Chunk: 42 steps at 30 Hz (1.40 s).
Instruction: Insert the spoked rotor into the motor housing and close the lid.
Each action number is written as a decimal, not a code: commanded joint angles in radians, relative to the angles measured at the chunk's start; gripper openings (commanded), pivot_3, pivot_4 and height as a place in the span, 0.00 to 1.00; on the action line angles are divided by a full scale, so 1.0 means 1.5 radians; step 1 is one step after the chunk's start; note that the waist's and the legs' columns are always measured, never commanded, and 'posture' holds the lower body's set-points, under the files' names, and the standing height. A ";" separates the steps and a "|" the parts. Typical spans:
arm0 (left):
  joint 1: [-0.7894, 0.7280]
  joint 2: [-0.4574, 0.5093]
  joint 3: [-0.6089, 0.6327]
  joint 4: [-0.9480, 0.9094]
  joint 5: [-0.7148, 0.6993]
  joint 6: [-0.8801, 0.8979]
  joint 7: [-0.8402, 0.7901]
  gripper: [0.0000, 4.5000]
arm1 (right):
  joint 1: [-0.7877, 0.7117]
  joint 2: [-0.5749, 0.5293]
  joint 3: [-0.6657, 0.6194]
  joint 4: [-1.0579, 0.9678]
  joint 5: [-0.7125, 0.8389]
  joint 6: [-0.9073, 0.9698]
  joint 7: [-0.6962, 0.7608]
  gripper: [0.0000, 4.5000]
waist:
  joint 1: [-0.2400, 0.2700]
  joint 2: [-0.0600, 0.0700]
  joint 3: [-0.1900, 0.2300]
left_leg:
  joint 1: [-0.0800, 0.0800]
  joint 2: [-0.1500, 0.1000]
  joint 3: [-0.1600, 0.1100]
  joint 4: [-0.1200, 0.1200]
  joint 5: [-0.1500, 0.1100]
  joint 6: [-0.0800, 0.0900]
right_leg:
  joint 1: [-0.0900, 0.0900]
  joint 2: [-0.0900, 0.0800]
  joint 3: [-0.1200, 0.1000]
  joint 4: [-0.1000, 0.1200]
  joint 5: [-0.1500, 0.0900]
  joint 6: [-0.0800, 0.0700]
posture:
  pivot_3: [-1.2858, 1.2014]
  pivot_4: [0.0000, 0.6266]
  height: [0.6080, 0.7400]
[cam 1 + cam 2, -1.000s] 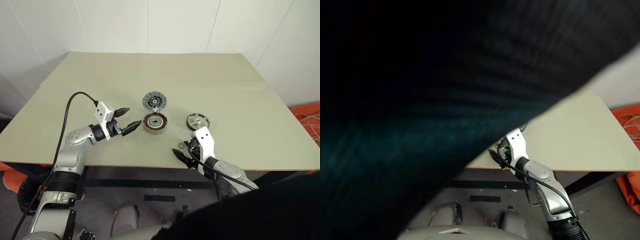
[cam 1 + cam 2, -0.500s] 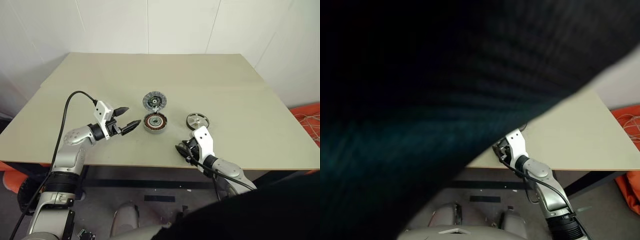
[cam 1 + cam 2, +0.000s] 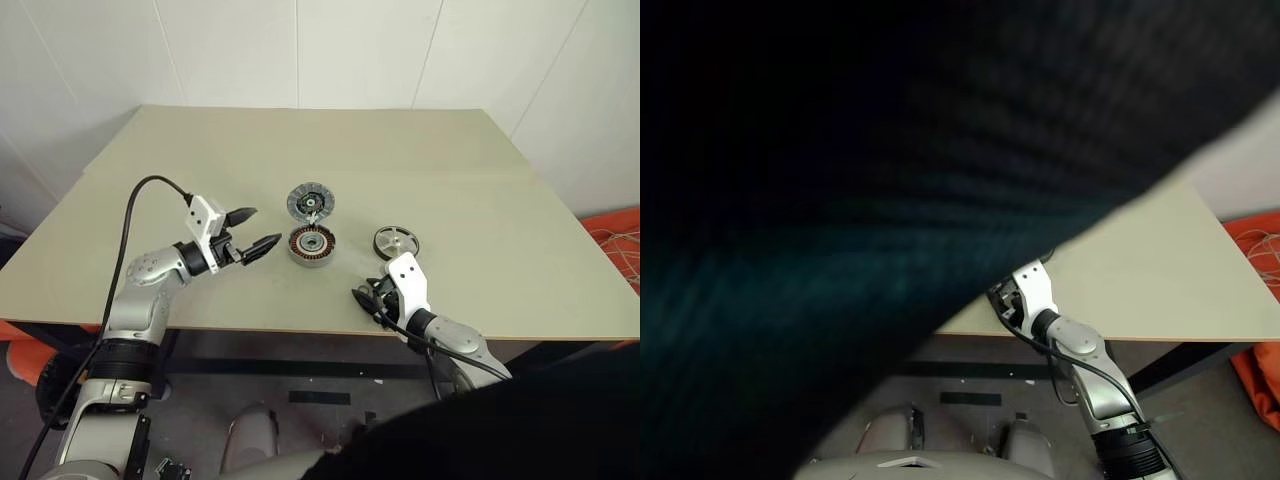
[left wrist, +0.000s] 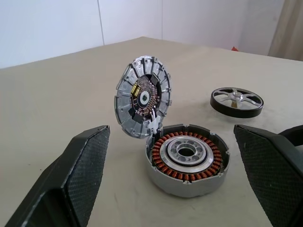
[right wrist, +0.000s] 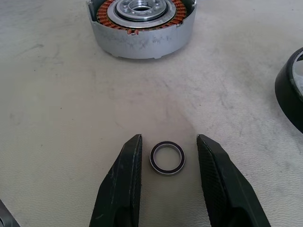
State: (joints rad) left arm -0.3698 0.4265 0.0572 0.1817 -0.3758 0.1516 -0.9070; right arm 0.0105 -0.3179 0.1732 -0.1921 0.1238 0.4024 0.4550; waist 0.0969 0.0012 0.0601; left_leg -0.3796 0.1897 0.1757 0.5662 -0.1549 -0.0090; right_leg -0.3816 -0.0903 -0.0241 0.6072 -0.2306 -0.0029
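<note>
The motor housing [image 3: 311, 246] sits mid-table, its copper coils ringing a silver hub [image 4: 185, 152]. The ribbed grey lid [image 4: 143, 97] stands tilted on edge against the housing's far rim. To the right, the black-rimmed spoked rotor [image 3: 396, 241] lies flat on the table. My left gripper [image 3: 252, 232] hovers open just left of the housing, pointing at it, with nothing in it. Near the table's front edge, my right gripper [image 5: 169, 142] is open with its fingers [image 5: 124, 179] on either side of a small metal ring [image 5: 152, 159], with slim gaps on both sides.
The beige table [image 3: 200, 150] reaches back to a white wall. Its front edge [image 3: 280, 331] runs just on the near side of my right gripper. An orange thing with loose cables [image 3: 618, 232] lies on the floor at the right.
My right gripper's fingers have narrowed around the small ring. The left arm, housing, lid and rotor have stayed where they were.
</note>
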 commanded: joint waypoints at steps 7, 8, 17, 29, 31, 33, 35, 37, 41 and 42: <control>-0.025 0.004 0.017 -0.009 -0.004 -0.018 0.004 0.99 | 0.001 -0.010 -0.018 0.011 -0.007 0.003 -0.007 0.13 | 0.000 0.000 0.000 | 0.000 0.000 0.000 0.000 0.000 0.000 | 0.000 0.000 0.000 0.000 0.000 0.000 | 0.52 0.00 1.00; -0.025 0.004 0.017 -0.009 -0.003 -0.018 0.004 0.99 | 0.000 -0.010 -0.019 0.012 -0.007 0.002 -0.007 0.13 | 0.000 0.000 0.000 | 0.000 0.000 0.000 0.000 0.000 0.000 | 0.000 0.000 0.000 0.000 0.000 0.000 | 0.52 0.00 1.00; -0.023 -0.004 0.014 -0.001 -0.003 -0.022 0.008 0.99 | -0.011 -0.012 -0.037 0.008 0.002 0.010 -0.008 0.13 | 0.000 0.000 0.000 | 0.000 0.000 0.000 0.000 0.000 0.000 | 0.000 0.000 0.000 0.000 0.000 0.000 | 0.52 0.00 1.00; -0.017 -0.053 0.003 0.019 0.027 0.019 0.104 0.99 | -0.209 0.066 -0.040 -0.115 0.057 0.235 -0.072 0.13 | -0.002 0.000 0.000 | 0.000 0.001 0.000 -0.001 0.001 -0.002 | -0.003 0.000 0.000 0.003 0.001 -0.001 | 0.52 0.00 1.00; -0.026 -0.063 0.007 0.022 0.032 0.029 0.133 0.99 | -0.244 0.085 -0.046 -0.100 0.071 0.270 -0.080 0.13 | -0.001 0.000 0.000 | 0.000 0.000 0.000 -0.001 0.001 -0.002 | -0.003 0.000 0.000 0.003 0.002 -0.004 | 0.52 0.00 1.00; -0.035 -0.069 0.012 0.022 0.025 0.063 0.157 0.99 | -0.271 0.109 -0.060 -0.075 0.095 0.299 -0.079 0.13 | 0.000 0.000 0.000 | -0.001 0.000 0.000 -0.001 0.001 -0.002 | -0.003 0.000 0.000 0.002 0.002 -0.004 | 0.52 0.00 1.00; -0.047 -0.069 0.016 0.011 0.020 0.126 0.190 0.99 | -0.292 0.133 -0.081 -0.054 0.129 0.331 -0.072 0.13 | 0.000 0.000 0.000 | -0.002 0.000 0.000 -0.001 0.001 -0.002 | -0.003 0.000 0.000 0.002 0.003 -0.005 | 0.52 0.00 1.00; -0.059 -0.061 0.017 0.001 0.023 0.185 0.220 0.99 | -0.306 0.140 -0.076 -0.038 0.134 0.333 -0.065 0.13 | -0.001 0.000 0.000 | -0.002 0.000 0.000 -0.001 0.001 -0.002 | -0.004 0.000 0.000 0.002 0.003 -0.005 | 0.52 0.00 1.00; -0.067 -0.052 0.019 -0.017 0.003 0.211 0.196 0.99 | -0.331 0.149 -0.013 0.037 0.101 0.256 -0.038 0.13 | -0.002 0.000 0.000 | -0.002 0.000 0.000 -0.001 0.002 -0.003 | -0.004 0.000 0.000 0.002 0.003 -0.005 | 0.52 0.00 1.00; -0.065 -0.050 0.019 -0.021 0.004 0.207 0.192 0.99 | -0.338 0.149 0.004 0.061 0.086 0.227 -0.031 0.13 | -0.003 0.000 0.000 | -0.002 0.000 0.000 -0.001 0.002 -0.003 | -0.004 0.000 0.000 0.002 0.003 -0.005 | 0.52 0.00 1.00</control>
State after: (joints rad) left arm -0.4449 0.3413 0.0735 0.2033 -0.3524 0.4680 -0.6021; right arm -0.4638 -0.1031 0.1445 -0.1230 0.2753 0.8167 0.3893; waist 0.0929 0.0012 0.0601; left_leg -0.3827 0.1899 0.1757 0.5644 -0.1518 -0.0142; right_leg -0.3884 -0.0901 -0.0244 0.6101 -0.2266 -0.0098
